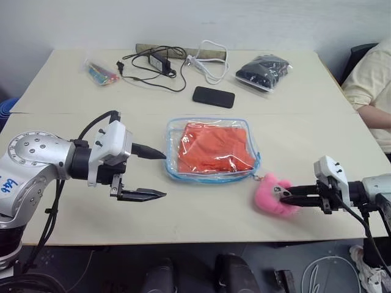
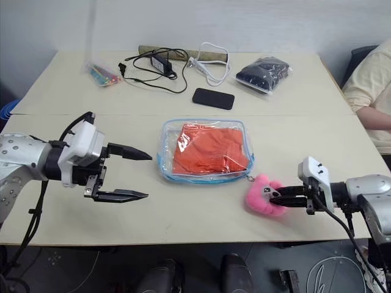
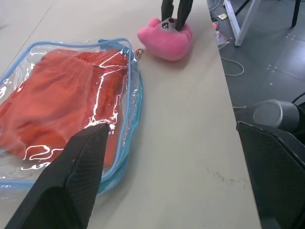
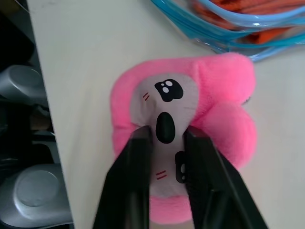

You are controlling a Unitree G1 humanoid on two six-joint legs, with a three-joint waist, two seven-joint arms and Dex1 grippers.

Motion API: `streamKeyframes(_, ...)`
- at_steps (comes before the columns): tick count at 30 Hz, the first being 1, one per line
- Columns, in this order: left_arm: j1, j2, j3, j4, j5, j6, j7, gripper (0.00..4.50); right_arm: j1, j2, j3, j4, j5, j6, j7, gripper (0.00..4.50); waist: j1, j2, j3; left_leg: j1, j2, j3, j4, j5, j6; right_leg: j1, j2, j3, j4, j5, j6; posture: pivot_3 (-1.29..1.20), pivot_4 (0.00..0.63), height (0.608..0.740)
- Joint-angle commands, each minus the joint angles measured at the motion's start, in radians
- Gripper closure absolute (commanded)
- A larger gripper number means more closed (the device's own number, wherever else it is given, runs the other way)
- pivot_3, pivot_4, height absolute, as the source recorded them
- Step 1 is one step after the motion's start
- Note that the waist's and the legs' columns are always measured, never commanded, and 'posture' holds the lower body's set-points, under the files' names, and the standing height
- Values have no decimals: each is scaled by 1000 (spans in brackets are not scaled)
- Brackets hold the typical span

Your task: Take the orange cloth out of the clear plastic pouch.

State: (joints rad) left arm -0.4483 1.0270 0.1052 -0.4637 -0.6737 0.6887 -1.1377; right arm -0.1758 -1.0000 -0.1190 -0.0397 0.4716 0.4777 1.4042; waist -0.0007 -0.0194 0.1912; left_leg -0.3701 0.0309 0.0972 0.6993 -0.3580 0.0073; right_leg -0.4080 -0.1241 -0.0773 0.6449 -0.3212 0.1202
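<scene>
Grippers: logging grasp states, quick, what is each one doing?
Left gripper: open, holding nothing.
Right gripper: closed on the pink plush toy.

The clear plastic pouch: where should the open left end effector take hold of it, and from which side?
Judging by its pose, the clear plastic pouch lies flat, so pinch the blue-trimmed edge facing the left end effector, coming in low from that side. The orange cloth bulges the middle, which is too thick to pinch.
</scene>
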Motion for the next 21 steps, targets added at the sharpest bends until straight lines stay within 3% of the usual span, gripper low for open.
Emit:
streamKeyframes(1,0,11,16,-13,4,-18,-4,0,-32,-3,-25,-63,57,27,5,4442,-1,0,0,0,0,0,0,0,0,0,0,0,0,0,0,0,150,740)
streamKeyframes(7,-15,10,10,-6,9,-19,-4,0,-118,78,70,-168,69,43,-40,4442,-1,0,0,0,0,0,0,0,0,0,0,0,0,0,0,0,150,740)
streamKeyframes(15,-50,-5,-22,6,23,-20,4,0,-184,235,296,-184,-104,-28,-178,4442,2,0,0,-1,-1,-1,0,0,0,0,0,-1,0,0,0,0,150,740)
streamKeyframes(19,-54,-18,-49,10,40,-29,12,0,-186,274,335,-177,-144,-32,-217,4442,-1,0,0,-1,-1,-1,0,0,0,0,0,-1,0,0,0,0,150,740)
streamKeyframes(21,-54,-25,-62,10,52,-35,12,0,-183,274,338,-176,-146,-18,-224,3773,-3,0,0,-1,0,-1,0,0,0,0,1,-1,1,0,0,0,150,740)
